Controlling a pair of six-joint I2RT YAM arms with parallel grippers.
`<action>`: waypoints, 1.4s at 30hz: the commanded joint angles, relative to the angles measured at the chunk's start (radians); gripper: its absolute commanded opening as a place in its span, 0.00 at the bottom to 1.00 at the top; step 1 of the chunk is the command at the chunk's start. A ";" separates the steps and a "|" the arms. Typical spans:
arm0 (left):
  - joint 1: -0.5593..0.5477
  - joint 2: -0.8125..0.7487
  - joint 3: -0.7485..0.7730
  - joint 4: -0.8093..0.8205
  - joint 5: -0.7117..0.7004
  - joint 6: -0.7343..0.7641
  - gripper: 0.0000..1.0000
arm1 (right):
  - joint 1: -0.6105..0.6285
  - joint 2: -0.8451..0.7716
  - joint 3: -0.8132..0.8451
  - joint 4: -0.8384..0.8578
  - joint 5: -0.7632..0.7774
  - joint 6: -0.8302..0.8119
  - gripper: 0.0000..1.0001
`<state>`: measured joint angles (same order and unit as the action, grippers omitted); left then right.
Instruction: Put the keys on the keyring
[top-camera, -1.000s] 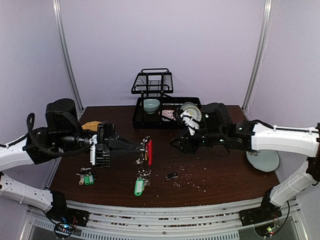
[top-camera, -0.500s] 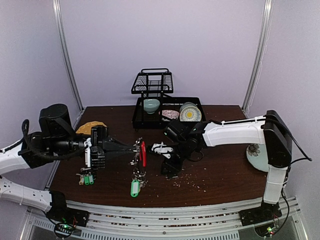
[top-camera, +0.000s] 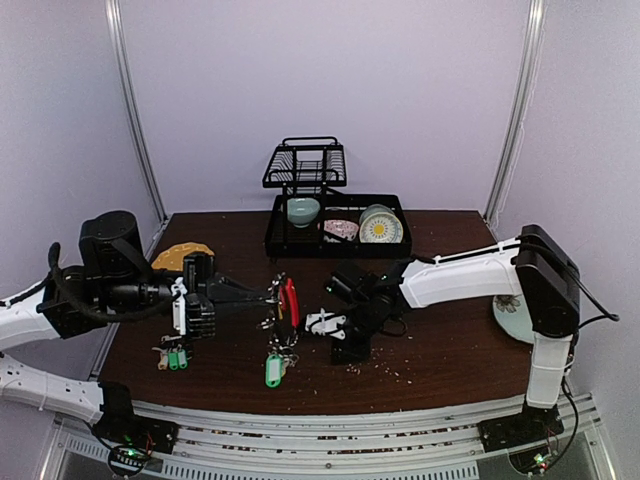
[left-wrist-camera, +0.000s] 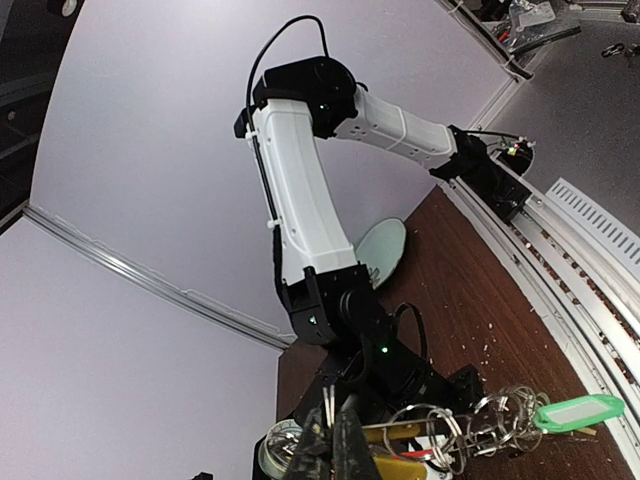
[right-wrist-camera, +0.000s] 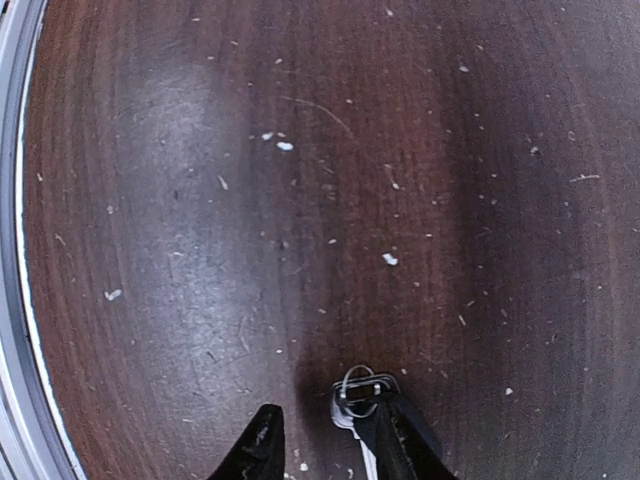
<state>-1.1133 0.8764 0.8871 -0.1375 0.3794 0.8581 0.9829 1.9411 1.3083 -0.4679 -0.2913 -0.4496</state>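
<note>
The keyring (top-camera: 288, 302) hangs in the air a little left of the middle of the table (top-camera: 450, 365). The left gripper (top-camera: 268, 297) is clenched on its rim, the red arc stands upright, and a green tag (top-camera: 273, 370) dangles below. Just to its right, the right gripper (right-wrist-camera: 325, 445) points straight down at the wood, fingers partly apart and grasping nothing. A small key (right-wrist-camera: 357, 392) lies flat just beside the tip of one finger, not between the two. That is the likely failure. If the fingers close where they stand, I judge they would pinch bare wood or flick the thin key aside, and a flat key is hard to lift off a hard surface anyway. The dangling cluster could also swing and make threading awkward. Counted: one keyring, one small key under the right gripper, and one bunch of loose keys (top-camera: 172, 357) at the near left with three tags, two green and one pale. Further out are one dish rack (top-camera: 305, 165) holding one bowl (top-camera: 303, 210) and three other dishes, and one lone plate (top-camera: 512, 322) at the right edge.
</note>
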 joint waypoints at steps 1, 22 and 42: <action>0.002 -0.010 -0.005 0.047 -0.013 -0.002 0.00 | -0.005 -0.006 0.006 0.039 0.054 -0.036 0.33; 0.002 -0.016 -0.009 0.042 -0.030 0.002 0.00 | -0.004 0.072 0.084 -0.052 0.071 -0.133 0.07; 0.001 0.042 -0.016 0.043 -0.157 0.171 0.00 | -0.114 -0.362 0.038 -0.058 -0.108 0.298 0.00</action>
<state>-1.1133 0.9173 0.8658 -0.1398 0.2516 0.9440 0.8677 1.7248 1.3743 -0.5045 -0.3199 -0.3107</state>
